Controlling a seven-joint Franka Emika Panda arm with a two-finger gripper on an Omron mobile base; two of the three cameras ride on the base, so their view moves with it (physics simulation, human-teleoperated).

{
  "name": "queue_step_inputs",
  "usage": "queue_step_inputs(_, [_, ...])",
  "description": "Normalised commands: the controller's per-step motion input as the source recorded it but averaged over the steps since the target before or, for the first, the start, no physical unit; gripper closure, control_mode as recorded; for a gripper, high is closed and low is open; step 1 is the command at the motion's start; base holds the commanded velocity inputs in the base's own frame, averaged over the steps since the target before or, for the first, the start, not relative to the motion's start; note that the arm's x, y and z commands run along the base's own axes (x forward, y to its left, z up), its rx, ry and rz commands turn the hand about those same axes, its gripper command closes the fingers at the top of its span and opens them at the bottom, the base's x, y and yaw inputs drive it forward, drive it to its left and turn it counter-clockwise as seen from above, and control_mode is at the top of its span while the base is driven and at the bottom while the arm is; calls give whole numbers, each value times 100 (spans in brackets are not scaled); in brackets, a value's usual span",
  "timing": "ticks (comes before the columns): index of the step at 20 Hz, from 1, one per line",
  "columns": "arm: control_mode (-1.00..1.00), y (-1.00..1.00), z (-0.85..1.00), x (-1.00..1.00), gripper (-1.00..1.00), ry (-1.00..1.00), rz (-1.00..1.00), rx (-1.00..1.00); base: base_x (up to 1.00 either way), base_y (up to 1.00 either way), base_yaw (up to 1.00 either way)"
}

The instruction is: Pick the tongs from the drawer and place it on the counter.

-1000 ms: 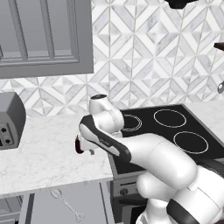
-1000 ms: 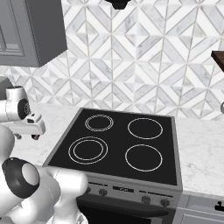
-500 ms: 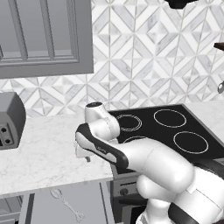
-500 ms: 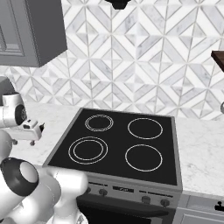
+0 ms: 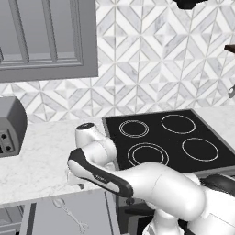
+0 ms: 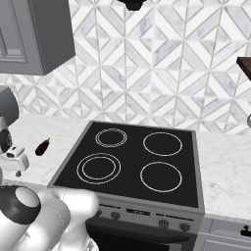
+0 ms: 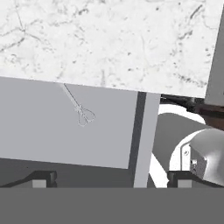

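Task was barely started: the tongs (image 5: 69, 213) lay flat on the floor of the open drawer (image 5: 50, 220), at about 7 o'clock in the left base view, below the edge of the counter (image 5: 41, 160). Nothing lifted, nothing placed.

Gripper (image 7: 111, 177) hung over the counter's front edge, looking down. Fingertips (image 7: 41, 177) sat wide apart at the bottom of the hand view with nothing between them: spread and empty. In that view the tongs (image 7: 81, 111) showed at about 10 o'clock from centre, partly tucked under the counter (image 7: 109, 39) lip, well apart from the fingers.

Tongs read thin and faint against the grey drawer (image 7: 52, 131) floor, so exact orientation was hard to call; probably shaft running up under the slab.

Eggplant (image 6: 42, 146) sat on the counter left of the stovetop (image 6: 132, 164), not involved.

Left to do: descend into the drawer, close on the tongs, lift, set on the marble.
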Motion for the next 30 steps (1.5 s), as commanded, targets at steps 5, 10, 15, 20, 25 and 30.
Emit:
queue_step_inputs(5, [-100, 44, -53, -64, -100, 0, -2, 0, 0, 0, 0])
queue_step_inputs(10, [-100, 32, -47, -50, -100, 4, -1, 0, 0, 0, 0])
queue_step_inputs(15, [-100, 9, -45, -16, -100, 0, 0, 0, 0, 0, 0])
queue_step_inputs(20, [-100, 13, -52, -9, -100, 0, 0, 0, 0, 0, 0])
queue_step_inputs(25, [-100, 11, -44, -3, -100, 0, 0, 0, 0, 0, 0])
queue_step_inputs(30, [-100, 14, -27, -26, -100, 6, 0, 0, 0, 0, 0])
